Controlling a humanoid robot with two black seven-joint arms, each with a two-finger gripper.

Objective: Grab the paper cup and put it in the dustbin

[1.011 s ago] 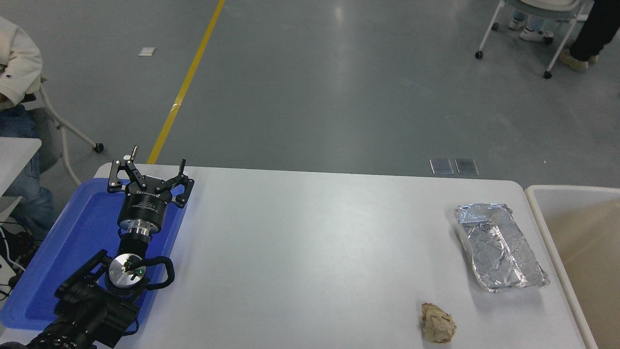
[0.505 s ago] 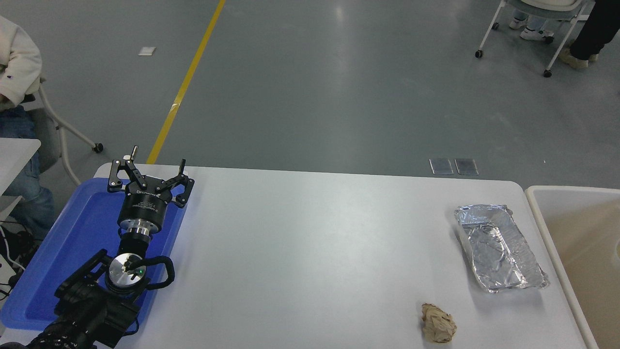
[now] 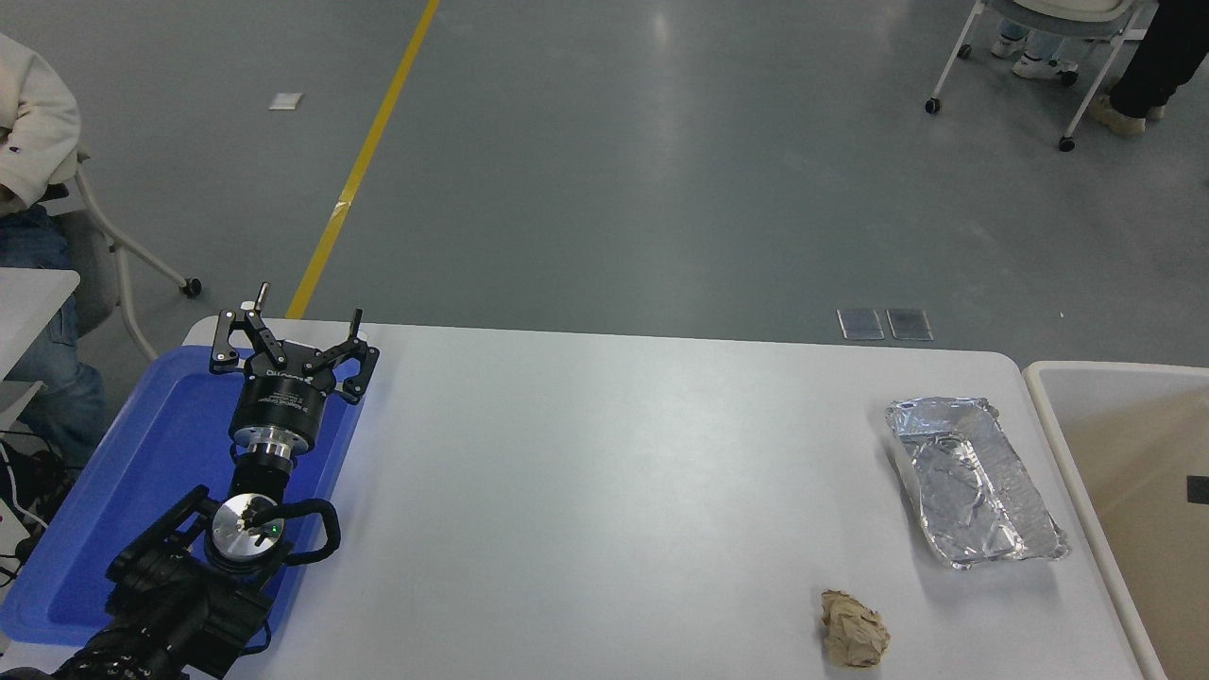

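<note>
The paper cup is out of view. The dustbin (image 3: 1060, 444), beige with a thick off-white rim, stands past the table's right edge, and only its left part shows. A small dark piece of my right arm (image 3: 1198, 489) pokes in at the picture's right edge over the dustbin's inside; its gripper cannot be made out. My left gripper (image 3: 288, 328) is parked at the lower left over the blue tray (image 3: 165, 425), open with nothing between its fingers.
A crinkled silver foil tray (image 3: 973, 482) lies near the table's right edge beside the dustbin. A crumpled brown paper ball (image 3: 854, 628) sits at the front right. A person sits at the far left; wheeled chair legs stand at the top right.
A small dark piece has come in at the right edge over the dustbin. The left arm, foil tray and paper ball have not moved.
</note>
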